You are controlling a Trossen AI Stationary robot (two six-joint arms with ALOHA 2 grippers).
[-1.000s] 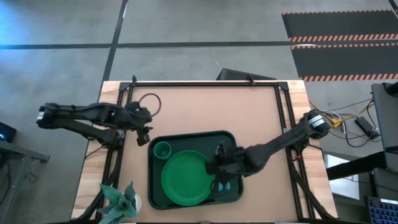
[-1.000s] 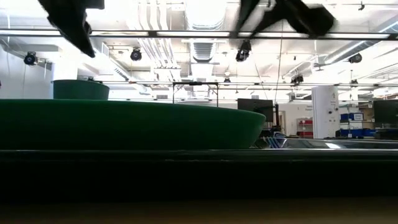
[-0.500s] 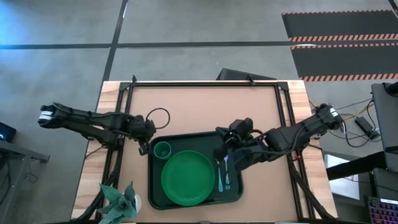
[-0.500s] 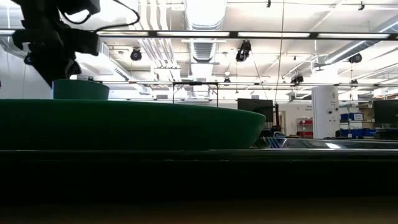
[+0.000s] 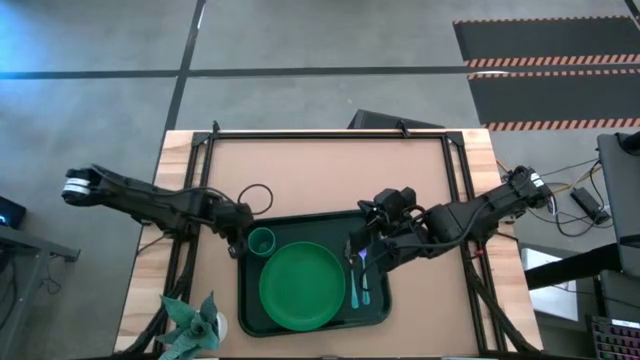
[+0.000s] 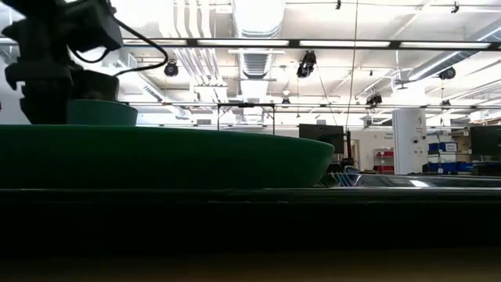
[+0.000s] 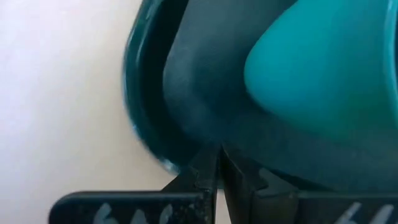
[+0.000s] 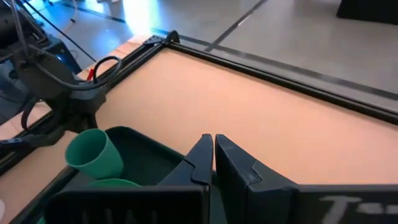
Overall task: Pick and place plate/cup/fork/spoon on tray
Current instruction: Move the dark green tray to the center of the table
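The dark green tray (image 5: 378, 228) lies on the table's near half. On it rest the round plate (image 5: 302, 285), the small cup (image 5: 262, 240) standing at its far left corner, and two blue-handled utensils (image 5: 358, 278) side by side at its right; which is the fork and which the spoon I cannot tell. My left gripper (image 5: 237, 244) is shut, low at the tray's far left corner, beside the cup (image 7: 329, 68). My right gripper (image 5: 362, 246) is shut and hovers over the tray's far right part, holding nothing (image 8: 213, 146). My left gripper has its shut fingertips (image 7: 208, 163) right at the rim of the tray's far left corner (image 7: 149, 137), coming from the table's left side. Whether they touch the rim I cannot tell.
A green artificial plant (image 5: 192, 320) stands at the table's near left corner. A black cable loop (image 5: 256, 194) stands out in the air from the left gripper. Black frame rails (image 5: 330, 135) run along the table's edges. The far half of the table (image 5: 330, 175) is bare board.
My left gripper has gone toward the table's near right, down to the tray's far left corner beside the cup, and has shut. My right gripper has drawn back from over the utensils toward the far edge; both utensils now lie uncovered on the tray.
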